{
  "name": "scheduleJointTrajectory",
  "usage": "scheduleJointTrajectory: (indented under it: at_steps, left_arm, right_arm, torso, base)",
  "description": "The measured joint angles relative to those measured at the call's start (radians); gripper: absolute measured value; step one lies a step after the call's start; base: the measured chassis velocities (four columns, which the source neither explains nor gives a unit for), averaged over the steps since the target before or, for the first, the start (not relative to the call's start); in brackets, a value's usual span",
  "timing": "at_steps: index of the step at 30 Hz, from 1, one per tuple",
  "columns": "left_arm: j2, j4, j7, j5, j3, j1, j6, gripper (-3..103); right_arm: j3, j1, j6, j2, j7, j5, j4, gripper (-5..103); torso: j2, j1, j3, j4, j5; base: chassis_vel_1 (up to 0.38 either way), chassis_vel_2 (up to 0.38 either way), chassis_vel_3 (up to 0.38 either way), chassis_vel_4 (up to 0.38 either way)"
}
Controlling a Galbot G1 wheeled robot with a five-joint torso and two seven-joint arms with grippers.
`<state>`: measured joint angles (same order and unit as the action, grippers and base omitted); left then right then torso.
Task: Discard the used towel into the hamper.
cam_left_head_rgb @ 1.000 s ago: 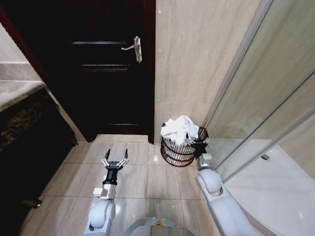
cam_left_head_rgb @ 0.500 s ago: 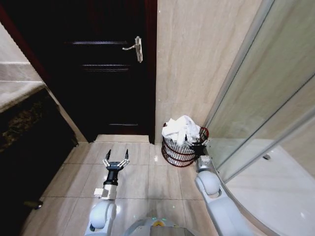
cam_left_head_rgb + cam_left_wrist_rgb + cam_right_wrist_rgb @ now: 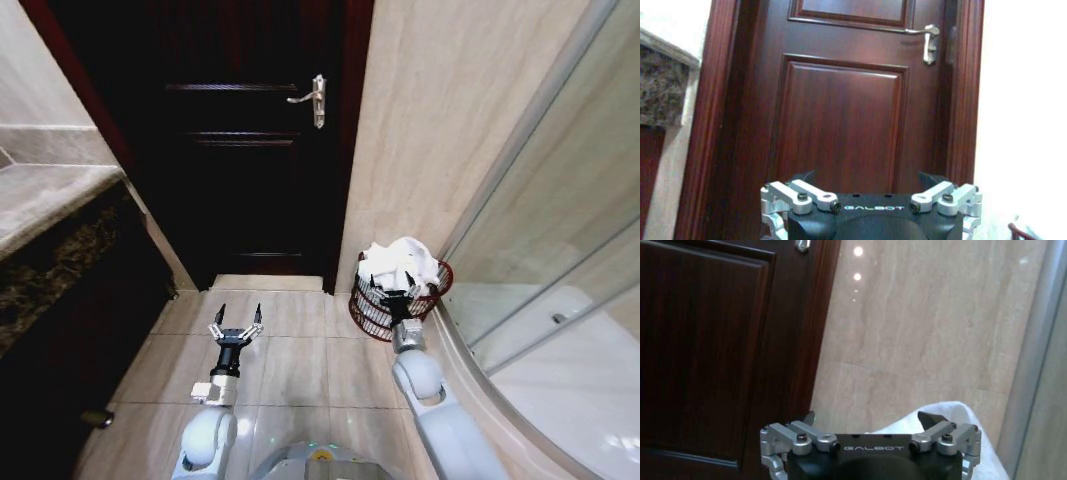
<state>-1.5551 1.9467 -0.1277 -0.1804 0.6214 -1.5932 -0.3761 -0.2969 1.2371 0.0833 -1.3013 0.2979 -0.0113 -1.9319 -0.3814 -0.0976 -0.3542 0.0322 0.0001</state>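
We see the right gripper (image 3: 388,284) spread wide and empty, poised at the near rim of the hamper (image 3: 400,303), which stands at two o'clock against the tiled wall with the white towel (image 3: 402,262) heaped inside. The left gripper (image 3: 237,316), also spread wide, holds nothing at eleven o'clock over the floor tiles. The left wrist view shows the door handle (image 3: 927,41).

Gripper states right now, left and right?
Left gripper: open, empty, held above the floor tiles in front of the door.
Right gripper: open, empty, at the hamper with the towel in it.
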Motion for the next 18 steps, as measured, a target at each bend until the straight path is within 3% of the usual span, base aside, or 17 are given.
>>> scheduleJointTrajectory:
  at_steps: [8,18]
  left_arm:
    - [0.0,-0.001,0.0,0.004,-0.001,0.001,0.0,100]
    - [0.006,-0.005,-0.002,-0.001,0.002,-0.001,-0.01,100]
  right_arm:
    - [-0.005,-0.001,-0.005,0.008,0.035,-0.004,-0.003,100]
    - [-0.008,0.008,-0.004,0.006,0.07,-0.005,-0.009,100]
  torso:
    - [-0.001,-0.001,-0.001,-0.0004,0.0001]
    - [-0.002,-0.001,-0.001,-0.0001,-0.0001]
  base:
    - [-0.088,-0.085,0.012,-0.001]
    - [-0.068,-0.064,-0.084,-0.08]
